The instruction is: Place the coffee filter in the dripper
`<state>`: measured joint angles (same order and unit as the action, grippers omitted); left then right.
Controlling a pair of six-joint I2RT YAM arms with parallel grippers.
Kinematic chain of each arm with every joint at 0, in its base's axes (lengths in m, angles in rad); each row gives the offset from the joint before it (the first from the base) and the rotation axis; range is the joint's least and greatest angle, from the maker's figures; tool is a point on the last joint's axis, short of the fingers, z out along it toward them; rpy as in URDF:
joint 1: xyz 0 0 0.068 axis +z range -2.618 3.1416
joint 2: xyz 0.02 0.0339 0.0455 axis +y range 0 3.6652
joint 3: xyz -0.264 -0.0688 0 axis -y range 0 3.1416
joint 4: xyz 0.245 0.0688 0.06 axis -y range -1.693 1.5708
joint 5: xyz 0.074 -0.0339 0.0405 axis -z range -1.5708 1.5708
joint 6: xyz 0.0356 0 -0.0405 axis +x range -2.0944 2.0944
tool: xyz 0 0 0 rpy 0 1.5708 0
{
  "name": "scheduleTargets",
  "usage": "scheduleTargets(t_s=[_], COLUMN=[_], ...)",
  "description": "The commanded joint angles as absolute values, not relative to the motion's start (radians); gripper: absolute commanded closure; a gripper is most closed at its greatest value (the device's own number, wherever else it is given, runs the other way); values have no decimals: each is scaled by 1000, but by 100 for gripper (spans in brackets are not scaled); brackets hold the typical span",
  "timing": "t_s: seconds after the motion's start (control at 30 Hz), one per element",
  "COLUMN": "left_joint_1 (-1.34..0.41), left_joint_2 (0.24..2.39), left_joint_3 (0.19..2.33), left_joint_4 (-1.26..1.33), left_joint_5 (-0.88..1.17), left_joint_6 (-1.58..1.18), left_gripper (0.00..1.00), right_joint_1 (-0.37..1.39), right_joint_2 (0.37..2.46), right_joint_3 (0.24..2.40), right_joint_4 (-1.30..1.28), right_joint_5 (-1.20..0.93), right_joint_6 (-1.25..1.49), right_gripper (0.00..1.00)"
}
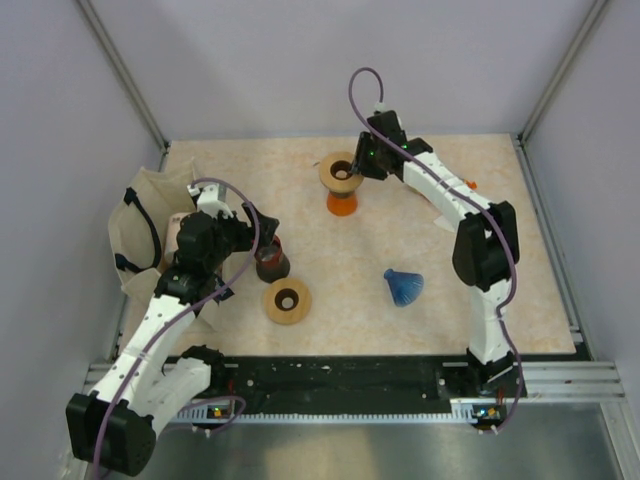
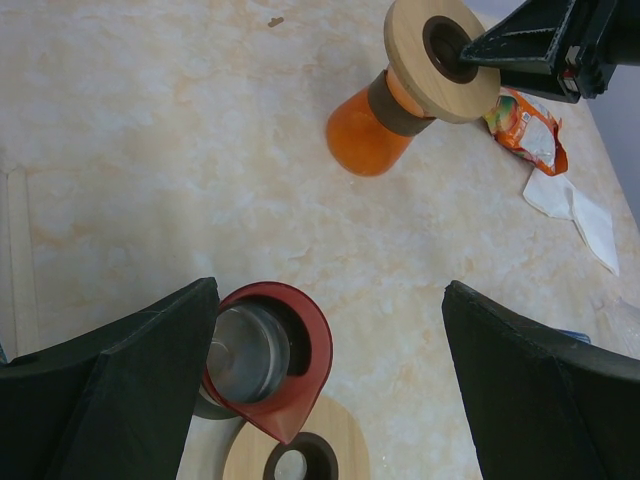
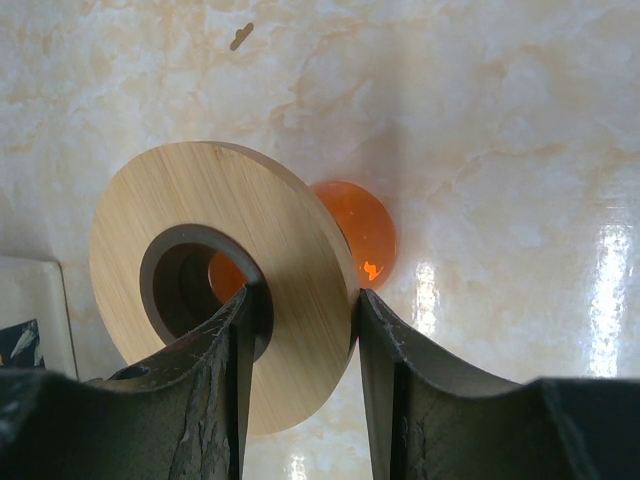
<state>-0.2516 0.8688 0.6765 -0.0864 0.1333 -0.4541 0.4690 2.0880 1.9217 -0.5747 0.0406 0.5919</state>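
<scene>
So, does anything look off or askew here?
The orange dripper stands upright, its wooden collar about level and pinched at the rim by the right gripper. A blue cone appears to lie on its side mid-table.

Overhead view looks down; both close wrist views share the orange dripper [image 2: 365, 135]

red dripper [image 2: 268, 345] half behind a finger [image 2: 130, 375]; wooden ring [image 2: 340, 445] partly off bottom edge
</scene>
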Motion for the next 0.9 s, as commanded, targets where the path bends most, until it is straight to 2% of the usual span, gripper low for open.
scheduleTargets(t_s=[0.0, 0.7, 0.77, 0.87], left_joint_1=[-253, -253, -253, -253], left_joint_2=[864, 856, 854, 851], left_joint_3=[670, 672, 673, 673], left_joint_4=[-49, -63, -64, -63], left_joint_5=[132, 123, 121, 123], left_joint_6=[-454, -451, -451, -451], left_gripper=[1, 1, 1, 1], right_joint_1=[482, 482, 482, 483], right_joint_2=[1985, 2129, 2126, 2120], right_joint_3=[1913, 2026, 2022, 2014], right_joint_4=[-498, -592, -604, -604], right_joint_5=[52, 46, 52, 57], right_joint_6=[578, 566, 568, 566], right_gripper=[71, 59, 55, 41])
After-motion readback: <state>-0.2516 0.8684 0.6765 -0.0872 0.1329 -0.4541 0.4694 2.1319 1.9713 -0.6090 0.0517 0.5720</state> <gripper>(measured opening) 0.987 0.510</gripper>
